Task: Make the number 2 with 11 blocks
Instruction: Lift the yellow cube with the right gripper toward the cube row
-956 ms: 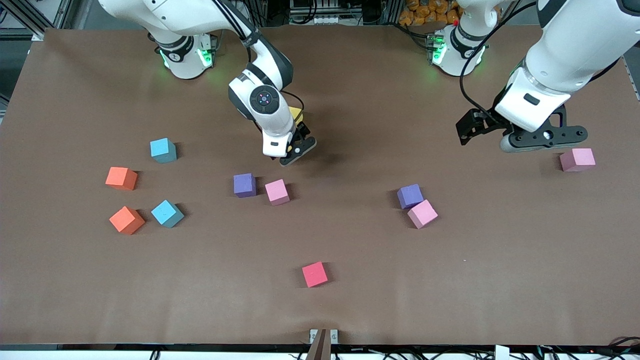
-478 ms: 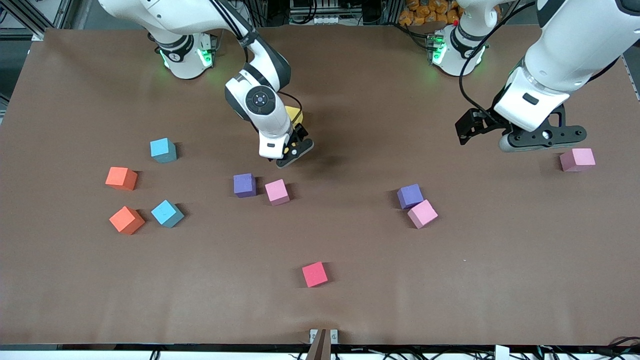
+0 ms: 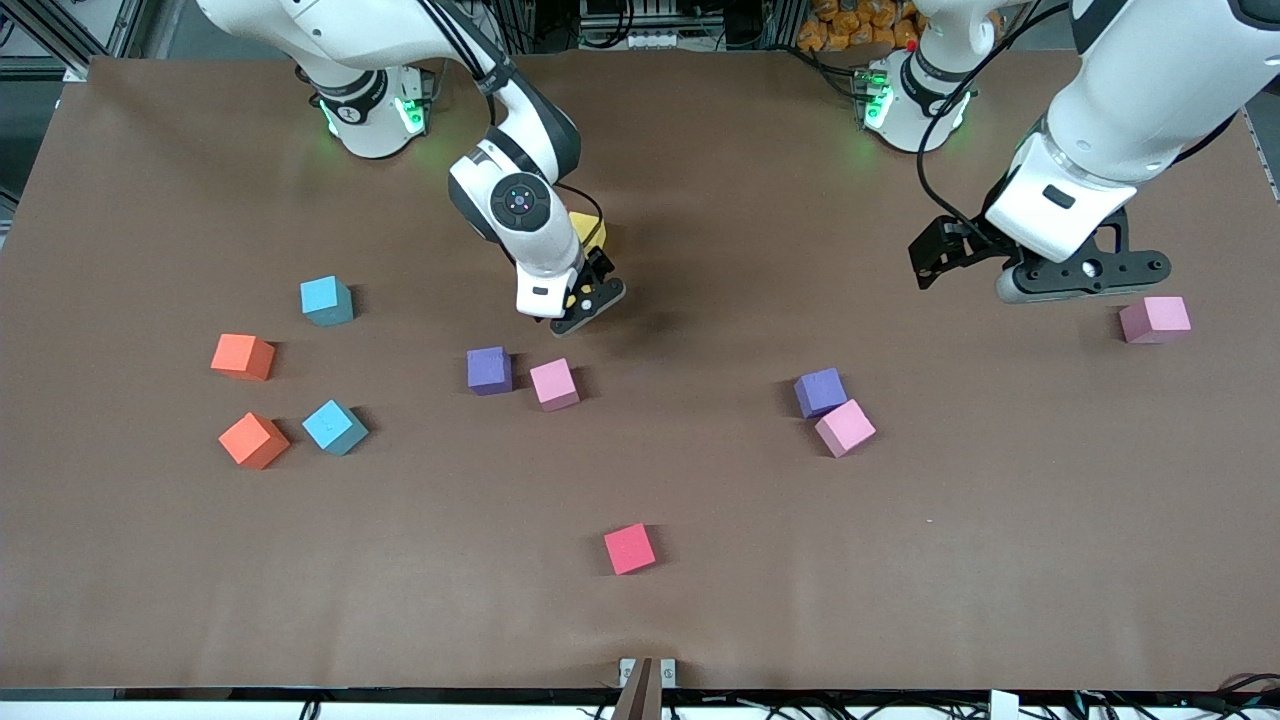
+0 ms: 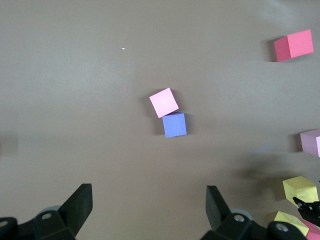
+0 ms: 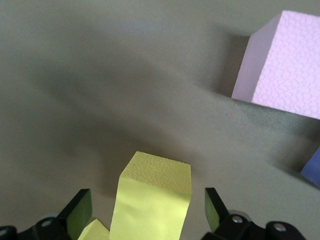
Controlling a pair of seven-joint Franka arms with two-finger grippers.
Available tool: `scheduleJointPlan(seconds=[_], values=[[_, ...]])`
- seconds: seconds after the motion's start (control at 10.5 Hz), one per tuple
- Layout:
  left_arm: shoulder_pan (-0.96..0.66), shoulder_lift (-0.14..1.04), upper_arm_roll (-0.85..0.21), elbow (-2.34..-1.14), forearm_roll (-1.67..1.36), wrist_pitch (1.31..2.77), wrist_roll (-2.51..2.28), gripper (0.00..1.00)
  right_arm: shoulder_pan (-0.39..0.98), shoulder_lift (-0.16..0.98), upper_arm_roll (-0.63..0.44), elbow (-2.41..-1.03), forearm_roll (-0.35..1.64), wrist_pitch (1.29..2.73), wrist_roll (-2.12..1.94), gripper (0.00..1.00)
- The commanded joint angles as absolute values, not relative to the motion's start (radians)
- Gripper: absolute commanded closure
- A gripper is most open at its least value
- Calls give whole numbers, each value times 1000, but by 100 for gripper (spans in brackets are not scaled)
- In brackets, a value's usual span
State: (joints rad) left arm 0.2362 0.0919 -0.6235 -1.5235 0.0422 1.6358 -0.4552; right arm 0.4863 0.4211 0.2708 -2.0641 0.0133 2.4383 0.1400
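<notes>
Matte yellow cube [image 5: 152,200] sits between my right gripper's [image 3: 590,298] wide-open fingers, upper centre of frame; left gripper [image 3: 1085,275] waits open, upper right.

White arms [image 3: 1120,110], black cables, green base lights

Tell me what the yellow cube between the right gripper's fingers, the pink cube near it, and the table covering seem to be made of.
Yellow cube: probably soft foam, matte; its top face shows a fine pebbled grain and no shine.
Pink cube: likely the same foam; dimpled, dull faces with crisp edges.
Table covering: looks like brown paper or thin matte sheet, flat with faint creases; which one is unclear.
</notes>
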Motion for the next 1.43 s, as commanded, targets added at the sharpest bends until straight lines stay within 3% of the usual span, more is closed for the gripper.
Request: scheduleJointPlan(seconds=[0.0, 0.48, 0.57, 0.67, 1.34], values=[[241, 84, -647, -1511, 58, 1617, -453, 0, 482, 429, 278, -2074, 0, 2439, 201, 0], [241, 86, -646, -1511, 60, 1617, -451, 0, 497, 448, 278, -2074, -3, 2442, 305, 0], [241, 84, -646, -1511, 58, 1617, -451, 0, 497, 448, 278, -2072, -3, 2442, 313, 27], [242, 84, -646, -1511, 58, 1617, -451, 0, 497, 448, 278, -2068, -3, 2436, 354, 99], [241, 86, -646, -1511, 58, 1617, -451, 0, 503, 384, 278, -2081, -6, 2358, 674, 100]])
